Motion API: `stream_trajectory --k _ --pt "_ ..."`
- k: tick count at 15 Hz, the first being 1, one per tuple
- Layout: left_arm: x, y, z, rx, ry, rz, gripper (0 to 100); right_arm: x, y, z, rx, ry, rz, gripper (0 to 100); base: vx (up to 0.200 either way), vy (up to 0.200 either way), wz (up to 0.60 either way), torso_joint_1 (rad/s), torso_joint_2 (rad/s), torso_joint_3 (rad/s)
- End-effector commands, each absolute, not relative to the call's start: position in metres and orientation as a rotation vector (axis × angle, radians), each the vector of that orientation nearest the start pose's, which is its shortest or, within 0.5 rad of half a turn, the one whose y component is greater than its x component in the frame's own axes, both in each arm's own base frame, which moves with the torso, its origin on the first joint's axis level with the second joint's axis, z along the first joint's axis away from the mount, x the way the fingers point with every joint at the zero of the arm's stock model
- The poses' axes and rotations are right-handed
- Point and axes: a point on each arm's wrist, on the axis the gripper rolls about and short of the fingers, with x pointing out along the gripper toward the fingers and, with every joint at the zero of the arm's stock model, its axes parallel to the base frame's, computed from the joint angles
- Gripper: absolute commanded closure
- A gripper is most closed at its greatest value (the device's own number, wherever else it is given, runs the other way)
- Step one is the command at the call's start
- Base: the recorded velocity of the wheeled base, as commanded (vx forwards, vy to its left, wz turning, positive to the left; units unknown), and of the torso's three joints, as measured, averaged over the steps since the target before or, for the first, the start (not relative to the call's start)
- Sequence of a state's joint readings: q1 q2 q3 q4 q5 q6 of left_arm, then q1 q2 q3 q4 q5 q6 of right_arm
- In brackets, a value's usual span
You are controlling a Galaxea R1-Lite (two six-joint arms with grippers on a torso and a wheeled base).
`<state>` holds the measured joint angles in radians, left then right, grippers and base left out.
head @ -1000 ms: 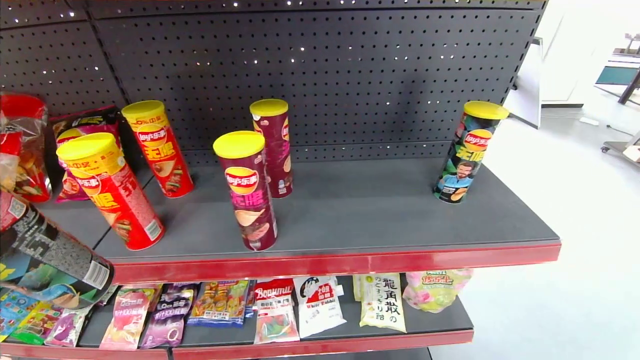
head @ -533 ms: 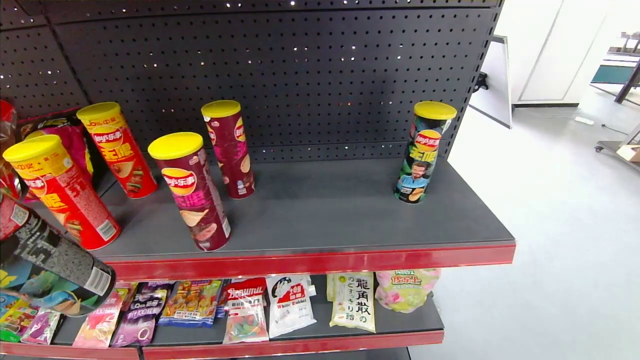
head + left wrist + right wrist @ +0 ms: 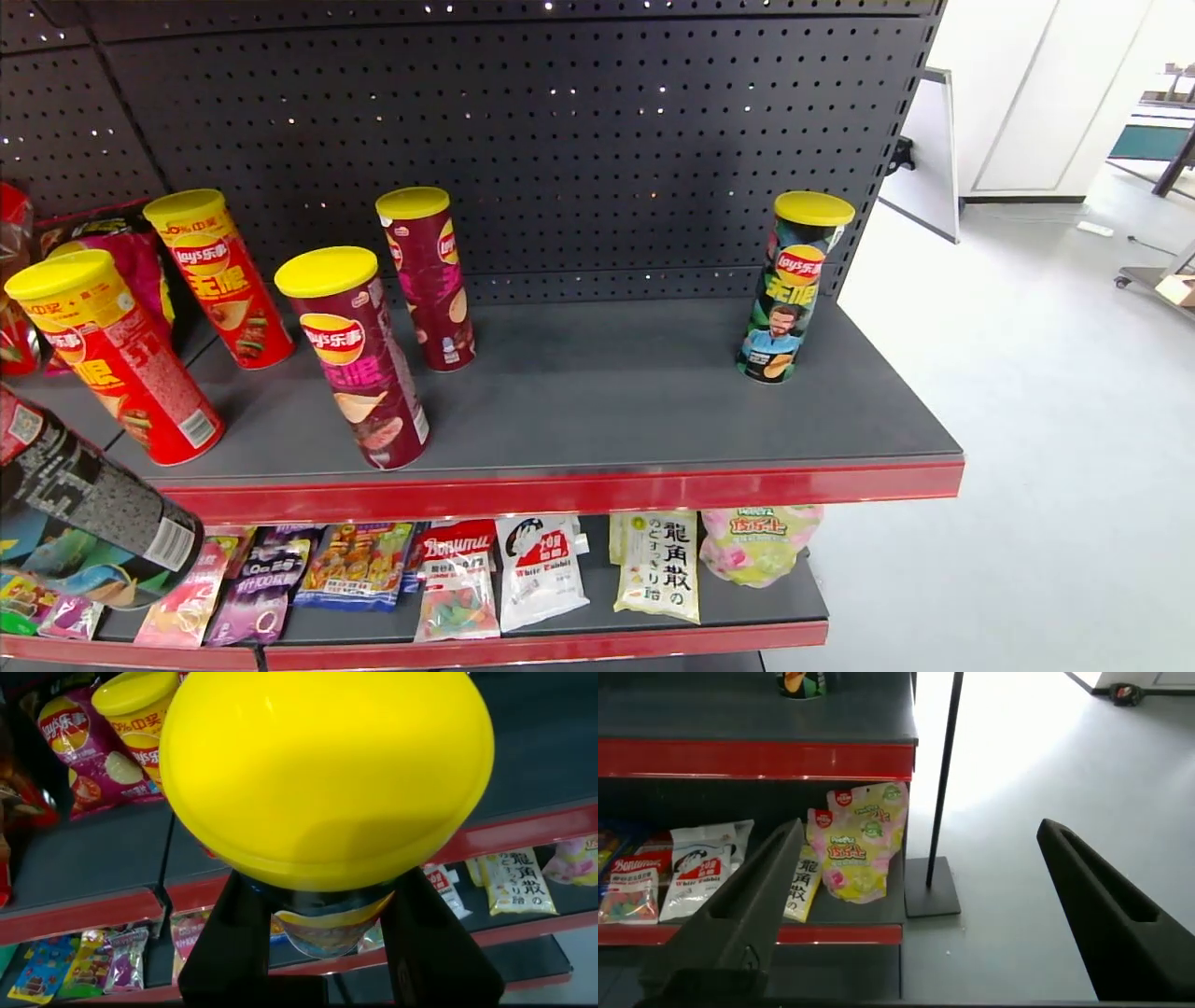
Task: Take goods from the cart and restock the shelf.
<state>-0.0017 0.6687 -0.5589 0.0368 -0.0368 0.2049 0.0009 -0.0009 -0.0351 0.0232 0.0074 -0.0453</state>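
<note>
Left claw (image 3: 327,917) grips a yellow-lidded chip can (image 3: 327,775) — right claw (image 3: 924,896) gapes.

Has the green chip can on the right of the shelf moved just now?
No. The green can sits equally far from the right corner of the shelf; the whole picture shifted, so the camera moved.

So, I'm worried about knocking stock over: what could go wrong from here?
1. The dark can in the left end effector sits tilted in front of the shelf's red front edge; lifting it in could clip that edge.
2. The front red can and front maroon can stand near that edge, so a sweep could topple them.
</note>
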Motion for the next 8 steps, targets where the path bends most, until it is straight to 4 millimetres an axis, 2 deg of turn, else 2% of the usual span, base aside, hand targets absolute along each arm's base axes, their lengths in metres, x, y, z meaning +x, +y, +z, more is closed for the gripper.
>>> stream_trajectory --k 1,8 --pt "0.044 -0.0009 0.2242 0.213 0.135 -0.053 100 -0.0256 0.0001 0.0829 -0.046 -0.012 0.009 0 0.0 0.0 0.0 0.0 0.0 0.0" --pt "0.0402 -0.0009 0.2214 0.244 0.125 -0.053 100 -0.0256 0.0001 0.0829 -0.046 -0.012 0.009 0 0.0 0.0 0.0 0.0 0.0 0.0"
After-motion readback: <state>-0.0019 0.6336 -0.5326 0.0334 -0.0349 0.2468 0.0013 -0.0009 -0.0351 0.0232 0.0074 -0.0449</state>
